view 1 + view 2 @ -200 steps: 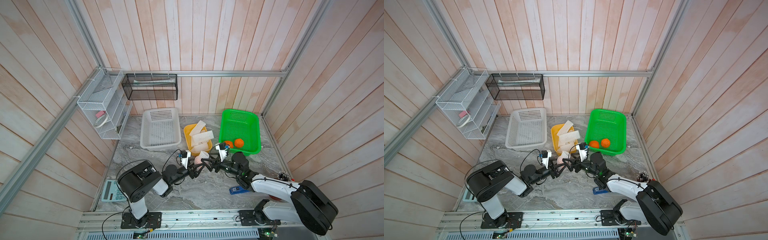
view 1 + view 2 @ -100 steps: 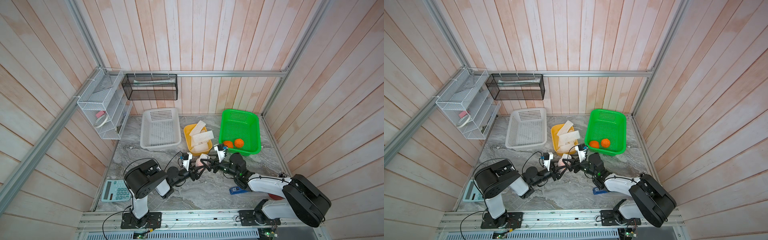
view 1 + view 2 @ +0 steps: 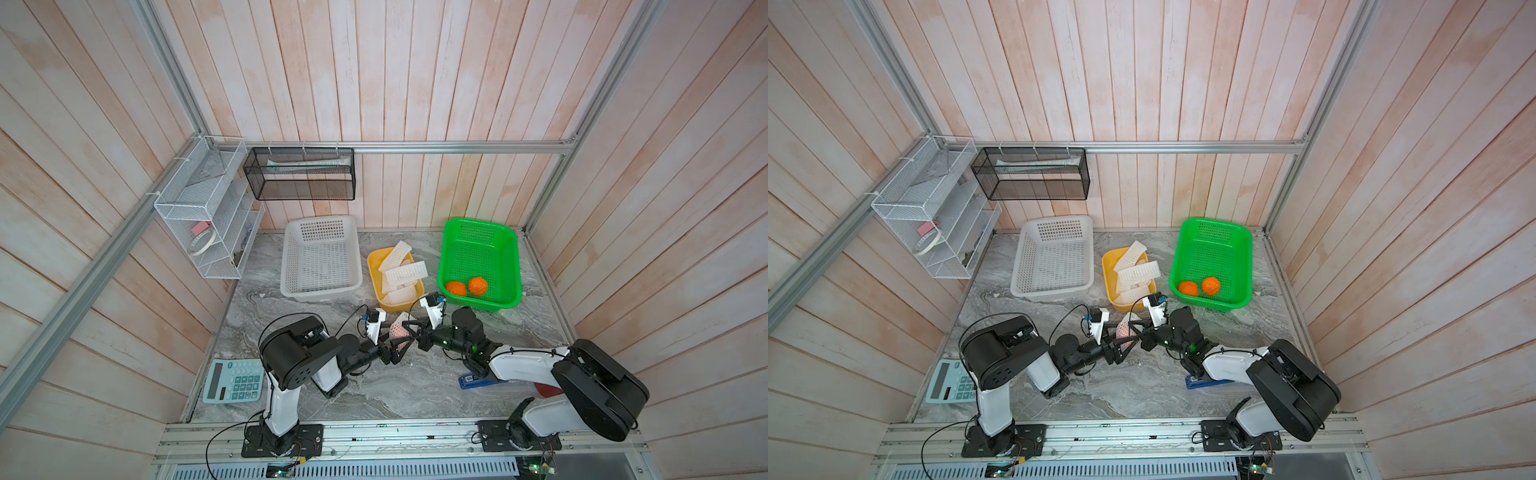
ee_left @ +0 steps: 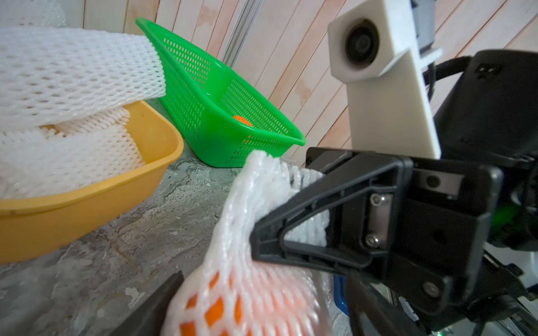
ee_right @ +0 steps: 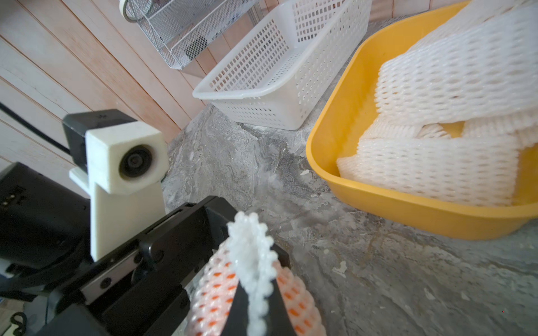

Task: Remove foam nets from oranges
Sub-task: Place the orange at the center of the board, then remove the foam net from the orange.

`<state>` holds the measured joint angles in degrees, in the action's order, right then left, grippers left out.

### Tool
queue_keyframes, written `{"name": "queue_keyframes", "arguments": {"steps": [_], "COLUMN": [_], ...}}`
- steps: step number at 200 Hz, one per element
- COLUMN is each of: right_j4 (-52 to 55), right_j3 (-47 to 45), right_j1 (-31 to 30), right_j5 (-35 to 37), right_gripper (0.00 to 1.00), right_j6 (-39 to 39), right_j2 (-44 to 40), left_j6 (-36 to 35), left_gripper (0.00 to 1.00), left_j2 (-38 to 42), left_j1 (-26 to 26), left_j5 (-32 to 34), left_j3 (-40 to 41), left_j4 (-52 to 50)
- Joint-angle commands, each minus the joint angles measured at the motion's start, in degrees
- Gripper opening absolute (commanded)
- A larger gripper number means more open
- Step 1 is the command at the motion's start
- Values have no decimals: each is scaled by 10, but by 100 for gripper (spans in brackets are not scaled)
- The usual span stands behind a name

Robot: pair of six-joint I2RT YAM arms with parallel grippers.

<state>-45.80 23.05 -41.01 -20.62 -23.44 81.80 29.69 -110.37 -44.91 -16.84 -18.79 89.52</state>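
One orange in a white foam net (image 3: 399,330) (image 3: 1124,328) is held above the marble table between my two grippers. My left gripper (image 3: 397,348) (image 4: 259,317) stands open, its fingers (image 4: 151,308) on either side of the netted orange (image 4: 241,305), with a gap showing on one side. My right gripper (image 3: 411,333) (image 5: 257,305) is shut on the bunched end of the foam net (image 5: 250,256); the orange (image 5: 215,293) shows through the mesh just beyond its fingers. Two bare oranges (image 3: 456,288) (image 3: 478,285) lie in the green basket (image 3: 478,224).
A yellow tray (image 3: 374,266) behind the grippers holds several empty foam nets (image 3: 405,272). A white perforated basket (image 3: 320,257) stands to its left. A calculator (image 3: 235,380) lies front left and a blue stapler (image 3: 471,380) under the right arm. Wire racks (image 3: 203,216) hang on the walls.
My right gripper has closed onto the end of the net. My left gripper's jaws have spread wider around the netted orange. Both arms stay low at the table's middle.
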Motion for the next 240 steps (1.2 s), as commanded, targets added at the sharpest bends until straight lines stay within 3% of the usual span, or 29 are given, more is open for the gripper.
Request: {"name": "queue_keyframes", "arguments": {"steps": [1, 18, 28, 66, 91, 156, 182, 240], "right_j4": [25, 19, 13, 3, -8, -20, 7, 1], "right_j3": [9, 0, -7, -38, -55, -62, -54, -51], "right_j1": [-3, -4, -4, -3, 7, 52, 53, 53], "right_j5": [15, 7, -10, -67, -89, -227, -249, -271], "right_gripper": [0, 0, 0, 0, 0, 0, 0, 0], "right_j6": [44, 80, 108, 214, 235, 274, 287, 280], "right_j2": [-4, -13, -18, -28, -37, -47, -41, -34], "left_j6": [-32, -59, -86, -264, -367, -443, -450, -464], "left_gripper": [90, 91, 98, 100, 100, 100, 99, 97], "left_j2": [34, 71, 96, 192, 215, 203, 208, 196], "left_j1": [17, 37, 45, 51, 52, 52, 53, 53], "left_j5": [-58, -104, -126, -188, -204, -186, -169, -212], "left_j3": [5, 3, -3, -43, -68, -83, -85, -114], "left_j4": [-27, -102, -158, -415, -544, -557, -541, -560]}}
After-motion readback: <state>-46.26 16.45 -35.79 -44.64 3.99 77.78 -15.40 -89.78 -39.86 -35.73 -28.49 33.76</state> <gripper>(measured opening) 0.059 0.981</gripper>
